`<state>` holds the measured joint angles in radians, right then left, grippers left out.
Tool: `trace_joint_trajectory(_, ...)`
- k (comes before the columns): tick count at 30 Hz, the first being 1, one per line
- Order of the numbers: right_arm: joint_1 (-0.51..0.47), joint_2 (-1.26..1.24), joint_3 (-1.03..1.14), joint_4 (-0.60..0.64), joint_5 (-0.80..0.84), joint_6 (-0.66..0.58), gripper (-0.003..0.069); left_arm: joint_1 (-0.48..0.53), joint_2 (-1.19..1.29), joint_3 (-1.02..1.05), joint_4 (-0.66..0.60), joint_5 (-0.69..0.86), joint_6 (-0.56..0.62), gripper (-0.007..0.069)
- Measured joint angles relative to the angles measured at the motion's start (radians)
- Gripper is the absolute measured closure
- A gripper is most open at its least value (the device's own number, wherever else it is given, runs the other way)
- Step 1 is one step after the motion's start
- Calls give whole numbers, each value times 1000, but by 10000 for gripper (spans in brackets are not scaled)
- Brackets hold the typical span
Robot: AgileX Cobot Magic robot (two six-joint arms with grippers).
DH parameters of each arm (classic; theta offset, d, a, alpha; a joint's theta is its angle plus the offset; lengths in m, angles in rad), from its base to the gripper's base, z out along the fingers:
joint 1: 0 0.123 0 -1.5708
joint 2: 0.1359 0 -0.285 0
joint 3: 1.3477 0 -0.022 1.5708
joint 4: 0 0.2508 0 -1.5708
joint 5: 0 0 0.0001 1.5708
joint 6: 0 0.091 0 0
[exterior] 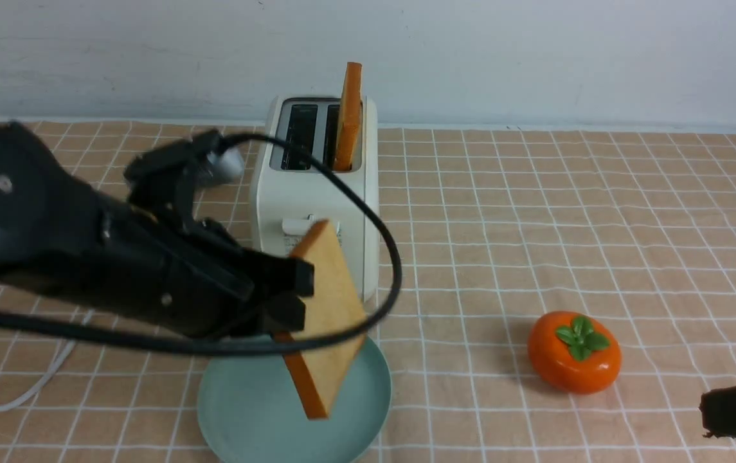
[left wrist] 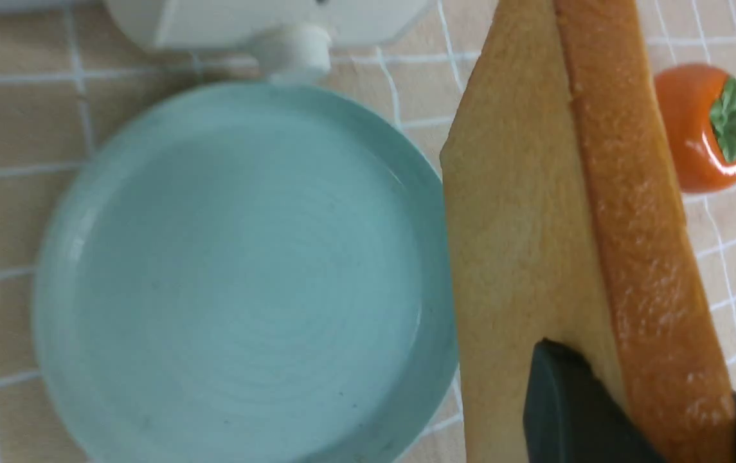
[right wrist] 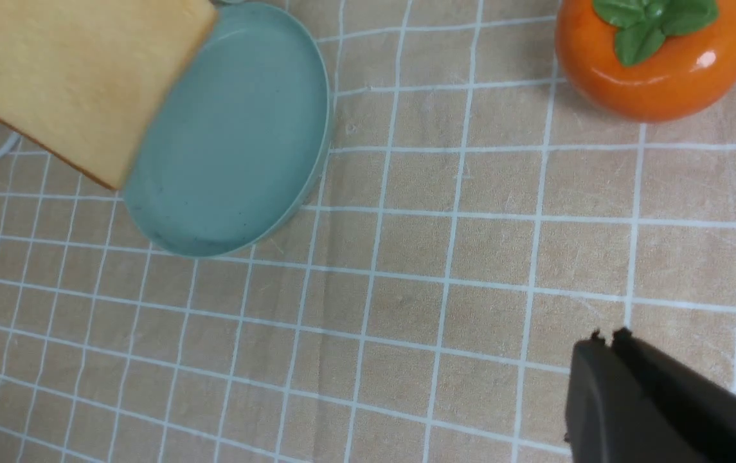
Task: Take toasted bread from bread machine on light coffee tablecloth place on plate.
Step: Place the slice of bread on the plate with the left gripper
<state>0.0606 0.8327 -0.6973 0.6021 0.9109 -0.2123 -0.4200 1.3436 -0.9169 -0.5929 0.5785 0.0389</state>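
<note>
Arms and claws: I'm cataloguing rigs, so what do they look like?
Both are black. The left arm is bulky, with a round joint cap and silver screw; a black cable loops past the left claw. The right claw has blunt fingers.

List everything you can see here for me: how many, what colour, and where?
tablecloth: one, peach-tan with a white grid, covering the table
toaster: one, cream-white, at the back near the wall
plate: one, pale teal, in front of the toaster, bare
held slice: one, golden-tan with orange-brown crust, gripped and tilted over the plate
second slice: one, same colours, standing in the toaster's right slot
persimmon ornament: one, glossy orange with green leaves, right of the plate
white cord: one, on the cloth at the far left
left gripper: one, black, shut on the held slice
right gripper: one, black, shut and empty, at the near right
</note>
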Motion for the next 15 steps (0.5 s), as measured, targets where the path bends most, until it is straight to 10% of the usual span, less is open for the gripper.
trace_joint_trajectory(15,0,0,0,4,0,-3,641,-43,150,122,-205,-295,153,501)
